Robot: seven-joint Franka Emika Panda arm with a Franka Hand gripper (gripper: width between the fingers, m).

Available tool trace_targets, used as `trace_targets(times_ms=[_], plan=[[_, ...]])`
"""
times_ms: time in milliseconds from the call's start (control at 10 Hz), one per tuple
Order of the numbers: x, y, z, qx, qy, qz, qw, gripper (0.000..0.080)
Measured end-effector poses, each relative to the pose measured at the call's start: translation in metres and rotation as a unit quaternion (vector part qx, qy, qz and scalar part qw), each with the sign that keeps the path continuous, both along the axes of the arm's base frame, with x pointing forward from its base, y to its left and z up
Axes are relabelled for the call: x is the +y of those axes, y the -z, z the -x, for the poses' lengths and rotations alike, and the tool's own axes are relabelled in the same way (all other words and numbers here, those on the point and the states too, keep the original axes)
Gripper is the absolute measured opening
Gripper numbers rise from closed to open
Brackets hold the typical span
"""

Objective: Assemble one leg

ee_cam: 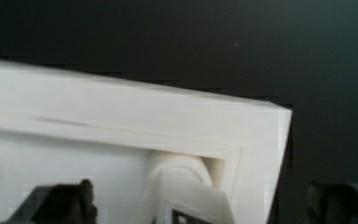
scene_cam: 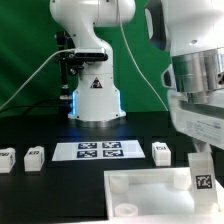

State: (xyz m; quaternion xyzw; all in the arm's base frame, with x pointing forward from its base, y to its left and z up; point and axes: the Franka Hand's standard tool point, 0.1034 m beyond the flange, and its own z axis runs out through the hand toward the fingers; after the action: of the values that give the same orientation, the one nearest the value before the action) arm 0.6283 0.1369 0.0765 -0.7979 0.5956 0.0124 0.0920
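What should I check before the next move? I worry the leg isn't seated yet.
1. The leg stands at a corner of the plate: ok.
2. The leg is fully seated in the plate: cannot tell.
3. The gripper is open, with its fingers apart from the leg in the wrist view: ok.
4. The loose legs lie off the plate: ok.
5. The marker board is uncovered: ok.
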Motion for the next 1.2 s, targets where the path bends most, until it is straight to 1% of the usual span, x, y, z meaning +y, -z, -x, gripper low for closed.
trace_targets(times_ms=[100, 200, 300, 600, 800, 900, 1000, 1200], plan=[[-0.0026, -0.0007, -0.0008, -0.008, -0.058, 0.005, 0.998, 0.0636], [-0.0024, -0.001, -0.0005, -0.017, -0.14, 0.02, 0.99, 0.0636], [-0.0025, -0.0005, -0.0004, -0.023, -0.179, 0.024, 0.983, 0.0647], [-0.0035, -0.0001, -0.0004, -0.045, -0.317, 0.036, 0.947, 0.0649], [-0.0044, 0.0003, -0.0001, -0.058, -0.42, 0.048, 0.904, 0.0649], [-0.0051, 0.0021, 0.0031, -0.06, -0.467, 0.05, 0.881, 0.0649], [-0.0065, 0.0042, 0.0054, -0.06, -0.492, 0.05, 0.867, 0.0649], [-0.008, 0.0072, 0.0068, -0.058, -0.491, 0.048, 0.868, 0.0649]])
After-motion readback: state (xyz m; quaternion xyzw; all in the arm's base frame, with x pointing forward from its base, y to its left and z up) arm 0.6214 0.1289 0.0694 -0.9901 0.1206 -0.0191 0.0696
